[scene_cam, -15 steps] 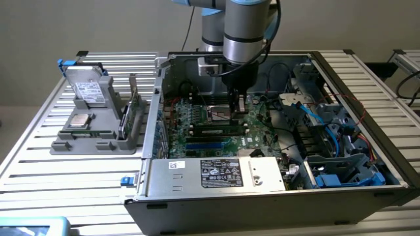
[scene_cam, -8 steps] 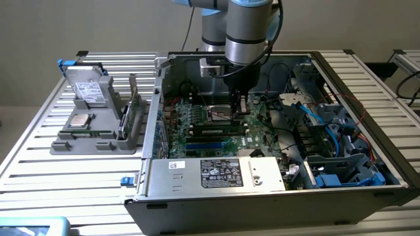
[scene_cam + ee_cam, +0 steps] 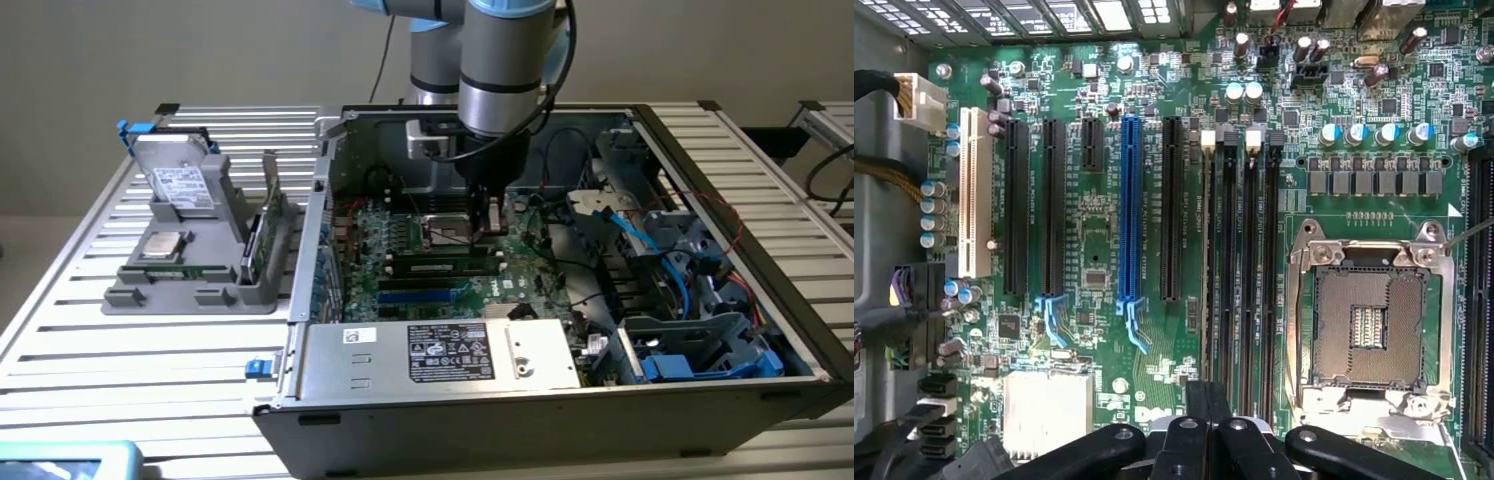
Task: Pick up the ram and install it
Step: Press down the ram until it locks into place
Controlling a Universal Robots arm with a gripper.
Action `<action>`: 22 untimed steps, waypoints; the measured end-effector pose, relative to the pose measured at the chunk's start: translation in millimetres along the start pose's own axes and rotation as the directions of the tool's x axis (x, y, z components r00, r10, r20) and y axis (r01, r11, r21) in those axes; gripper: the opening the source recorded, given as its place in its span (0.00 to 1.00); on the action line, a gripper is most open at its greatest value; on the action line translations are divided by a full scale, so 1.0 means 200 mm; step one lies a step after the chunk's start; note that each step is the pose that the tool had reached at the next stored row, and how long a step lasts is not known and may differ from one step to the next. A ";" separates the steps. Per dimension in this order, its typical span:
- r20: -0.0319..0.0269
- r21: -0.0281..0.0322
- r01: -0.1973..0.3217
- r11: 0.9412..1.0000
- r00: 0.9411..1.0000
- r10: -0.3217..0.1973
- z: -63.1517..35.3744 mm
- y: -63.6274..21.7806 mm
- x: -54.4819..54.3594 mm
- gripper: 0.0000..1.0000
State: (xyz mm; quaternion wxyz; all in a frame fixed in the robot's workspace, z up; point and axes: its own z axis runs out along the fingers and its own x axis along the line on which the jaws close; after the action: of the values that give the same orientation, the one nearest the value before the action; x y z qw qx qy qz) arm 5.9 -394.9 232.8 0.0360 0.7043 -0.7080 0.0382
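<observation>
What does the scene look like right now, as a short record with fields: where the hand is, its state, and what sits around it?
hand: shut, above one end of the memory slots
held item: none
ram: not in the hand; cannot tell whether it is in a slot
next to the slots: CPU socket, open, nothing in it
board: green motherboard inside the open computer case
outside the case: grey holder with a hard drive standing in it, at the exterior view's left
</observation>
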 end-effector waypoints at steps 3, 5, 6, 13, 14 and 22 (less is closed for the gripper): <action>0.000 0.000 -0.002 1.000 1.000 0.002 0.003 0.000 0.00 0.11; 0.000 0.000 -0.004 1.000 1.000 0.004 0.005 0.000 0.00 0.11; 0.000 -0.001 -0.005 1.000 1.000 0.005 0.007 0.000 0.00 0.11; 0.001 -0.001 -0.011 1.000 1.000 0.011 0.017 0.000 0.00 0.11; 0.001 -0.001 -0.011 1.000 1.000 0.011 0.019 0.000 0.00 0.11; 0.000 -0.002 -0.017 1.000 1.000 0.017 0.026 0.000 0.01 0.11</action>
State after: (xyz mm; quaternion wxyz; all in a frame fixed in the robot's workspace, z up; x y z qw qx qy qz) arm 5.9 -396.6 227.7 0.0362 0.6983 -0.7139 0.0377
